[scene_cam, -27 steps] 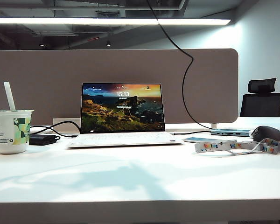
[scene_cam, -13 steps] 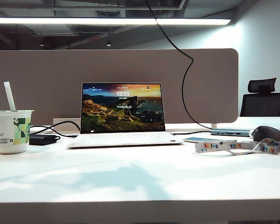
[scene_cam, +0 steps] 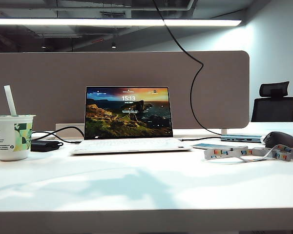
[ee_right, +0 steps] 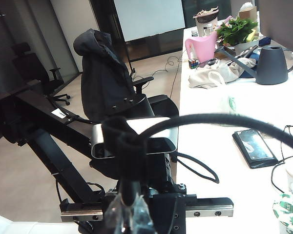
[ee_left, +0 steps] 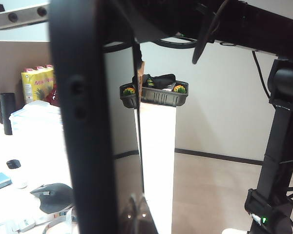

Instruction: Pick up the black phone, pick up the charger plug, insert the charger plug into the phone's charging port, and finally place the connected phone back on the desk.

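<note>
The left pincer (ee_left: 136, 214) is clenched on the black phone (ee_left: 83, 122), which stands upright on edge close before the left wrist camera, its side buttons facing the lens, raised clear of the table (scene_cam: 146, 185). The right pincer (ee_right: 129, 214) is clenched on the charger plug (ee_right: 123, 146) (only the black housing shows, its metal tip cannot be made out), with the thin black cable (ee_right: 224, 119) arching away from it. In the exterior view neither pincer appears; the table carries an open laptop (scene_cam: 128, 117), a paper cup (scene_cam: 12, 136) and a lanyard (scene_cam: 249, 153).
</note>
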Available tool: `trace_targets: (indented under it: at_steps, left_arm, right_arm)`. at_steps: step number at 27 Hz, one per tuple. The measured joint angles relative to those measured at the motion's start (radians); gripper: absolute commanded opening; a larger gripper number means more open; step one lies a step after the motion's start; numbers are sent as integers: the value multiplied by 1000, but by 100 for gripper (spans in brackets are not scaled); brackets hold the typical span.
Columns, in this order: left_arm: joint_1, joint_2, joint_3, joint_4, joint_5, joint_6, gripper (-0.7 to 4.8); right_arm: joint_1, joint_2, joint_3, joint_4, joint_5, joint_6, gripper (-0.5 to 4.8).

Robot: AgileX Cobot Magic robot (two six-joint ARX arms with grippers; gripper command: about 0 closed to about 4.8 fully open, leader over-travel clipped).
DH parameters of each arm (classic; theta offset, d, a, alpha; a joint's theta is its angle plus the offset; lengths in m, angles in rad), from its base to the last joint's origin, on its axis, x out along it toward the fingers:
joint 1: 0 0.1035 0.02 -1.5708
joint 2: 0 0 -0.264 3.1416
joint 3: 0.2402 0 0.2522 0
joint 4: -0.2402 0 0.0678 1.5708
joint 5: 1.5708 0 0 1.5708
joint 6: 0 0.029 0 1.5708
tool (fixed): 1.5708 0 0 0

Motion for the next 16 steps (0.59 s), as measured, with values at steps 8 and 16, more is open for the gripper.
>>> trace_targets:
  at_steps: [8,16]
  left_arm:
    - [0,0,0,-3,3,0,-6]
    - [0,0,0,-5,4,0,-6]
  right_arm:
    - [0,0,0,-51,0,-53,-8]
    - [-1,-1,1,-58,0,-81,-8]
